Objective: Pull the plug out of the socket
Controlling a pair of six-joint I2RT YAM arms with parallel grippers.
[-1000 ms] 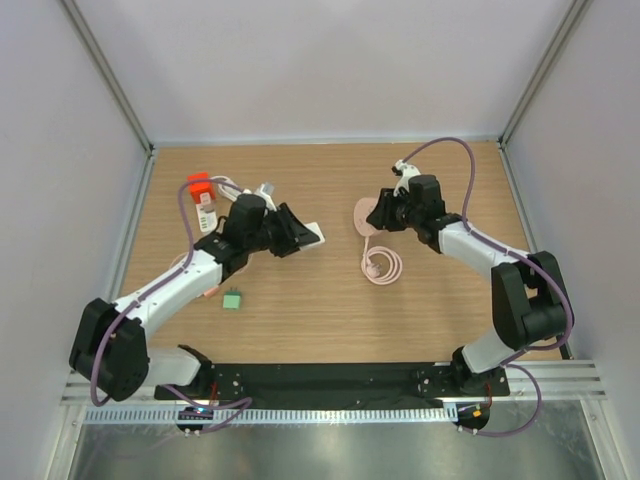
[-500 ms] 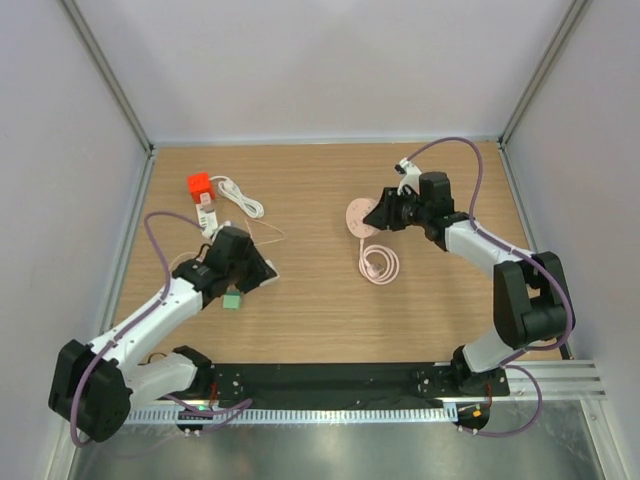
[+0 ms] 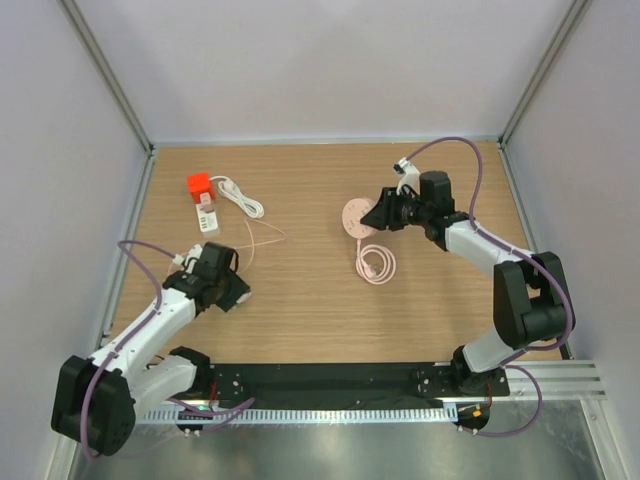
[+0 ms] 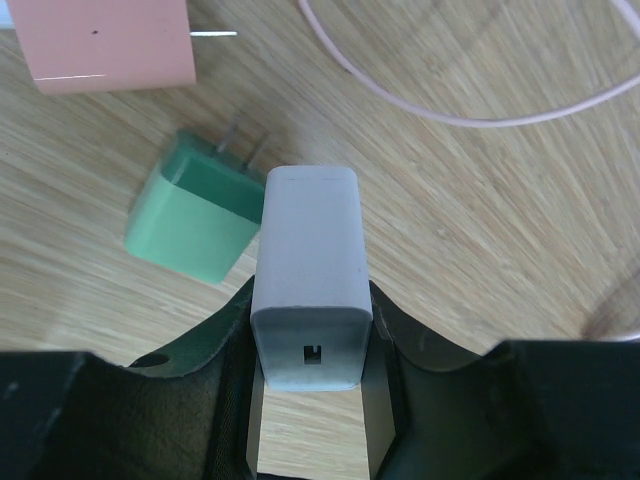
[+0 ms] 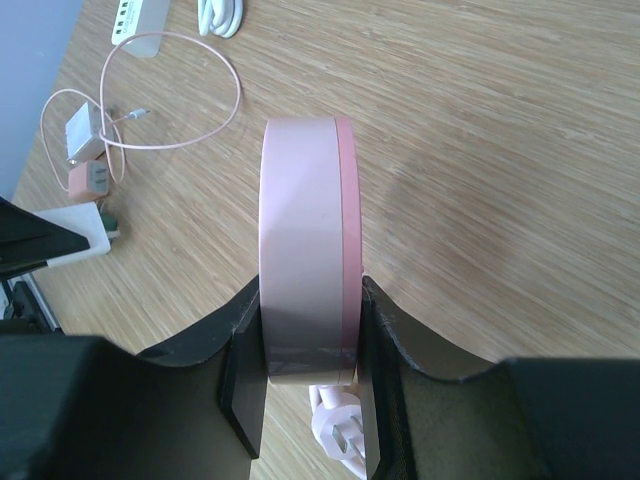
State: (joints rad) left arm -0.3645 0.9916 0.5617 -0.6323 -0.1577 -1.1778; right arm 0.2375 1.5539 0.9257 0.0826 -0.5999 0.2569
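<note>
My left gripper is shut on a white plug, a boxy adapter with a small port facing the camera, held low over the table. In the top view this gripper is at the near left. At the right of that view my right gripper is shut on the round pink socket, gripping its edge and holding it on its side. Plug and socket are far apart, with bare wood between them. The socket's coiled pink cord lies just in front of it, and its pale plug end shows under the jaws.
A green adapter lies just left of the held plug, a pink one beyond it. A thin pink cable loops nearby. An orange-and-white power strip with a white cord lies at the far left.
My left arm has pulled back toward the near left with the white plug, bringing it down beside the green adapter. The right gripper and the socket have barely moved.
</note>
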